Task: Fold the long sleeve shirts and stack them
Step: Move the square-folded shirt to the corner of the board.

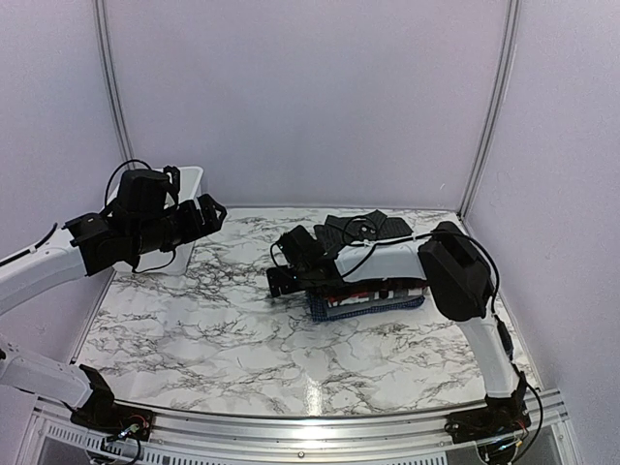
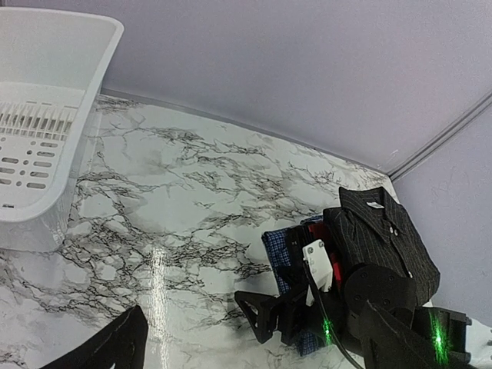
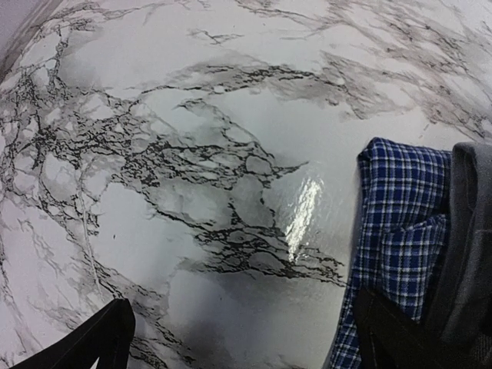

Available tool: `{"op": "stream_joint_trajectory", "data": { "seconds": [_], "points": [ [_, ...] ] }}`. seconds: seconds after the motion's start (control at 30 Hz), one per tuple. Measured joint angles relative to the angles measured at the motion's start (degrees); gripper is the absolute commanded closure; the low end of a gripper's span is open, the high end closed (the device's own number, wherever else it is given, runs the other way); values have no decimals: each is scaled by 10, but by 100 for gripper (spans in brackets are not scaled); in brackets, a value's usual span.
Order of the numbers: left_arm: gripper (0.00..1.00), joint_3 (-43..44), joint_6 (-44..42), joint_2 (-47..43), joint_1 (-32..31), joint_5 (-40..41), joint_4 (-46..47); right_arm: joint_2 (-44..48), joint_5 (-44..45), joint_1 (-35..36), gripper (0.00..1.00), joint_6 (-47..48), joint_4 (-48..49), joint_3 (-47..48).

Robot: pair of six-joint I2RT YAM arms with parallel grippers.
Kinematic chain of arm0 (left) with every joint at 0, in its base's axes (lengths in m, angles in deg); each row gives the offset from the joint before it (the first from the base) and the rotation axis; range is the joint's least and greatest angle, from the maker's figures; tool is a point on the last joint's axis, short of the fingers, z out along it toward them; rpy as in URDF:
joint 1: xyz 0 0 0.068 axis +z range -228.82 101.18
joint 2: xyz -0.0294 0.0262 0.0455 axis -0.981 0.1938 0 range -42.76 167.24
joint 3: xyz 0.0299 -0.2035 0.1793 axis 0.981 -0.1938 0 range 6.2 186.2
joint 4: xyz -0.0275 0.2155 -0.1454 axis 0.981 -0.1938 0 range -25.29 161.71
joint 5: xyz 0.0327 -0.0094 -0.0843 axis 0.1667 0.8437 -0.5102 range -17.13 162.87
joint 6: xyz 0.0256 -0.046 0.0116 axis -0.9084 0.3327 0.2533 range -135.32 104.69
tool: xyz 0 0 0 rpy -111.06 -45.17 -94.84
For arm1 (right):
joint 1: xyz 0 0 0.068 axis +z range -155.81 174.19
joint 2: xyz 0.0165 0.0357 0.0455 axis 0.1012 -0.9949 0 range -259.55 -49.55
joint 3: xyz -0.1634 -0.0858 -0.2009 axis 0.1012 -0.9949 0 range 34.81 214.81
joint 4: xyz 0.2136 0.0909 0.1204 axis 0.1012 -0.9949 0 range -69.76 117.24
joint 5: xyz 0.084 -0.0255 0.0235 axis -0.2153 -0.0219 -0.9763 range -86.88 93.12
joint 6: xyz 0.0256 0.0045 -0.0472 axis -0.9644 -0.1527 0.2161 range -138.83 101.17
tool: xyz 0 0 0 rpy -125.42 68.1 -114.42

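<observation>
White plastic bin [image 1: 191, 180] stands at the far left corner of the marble-patterned table [image 1: 223, 339]. Just beside it the left gripper [image 1: 215, 209] hangs in the air, its fingers [image 2: 115, 346] spread wide with nothing between them. Right of centre lies the stack of folded long sleeve shirts [image 1: 373, 302]. A blue checked shirt [image 3: 396, 223] is at the bottom. Above it is a strip of red [image 2: 337, 265], probably the plaid one, though little of it shows. The black pinstriped shirt [image 2: 380, 231] is on top, collar toward the far wall. The right gripper [image 1: 275, 283] sits low over the table just left of the stack, parted and empty. In the wrist view one of its fingers [image 3: 388, 334] overlaps the blue shirt; whether it touches the cloth I cannot tell.
</observation>
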Motion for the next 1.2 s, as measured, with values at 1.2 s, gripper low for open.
{"op": "stream_joint_trajectory", "data": {
  "seconds": [1.2],
  "points": [
    [1, 0, 9, 0, 0, -16, 0, 120, 32, -144, 1, -38, 89, -217]
  ]
}}
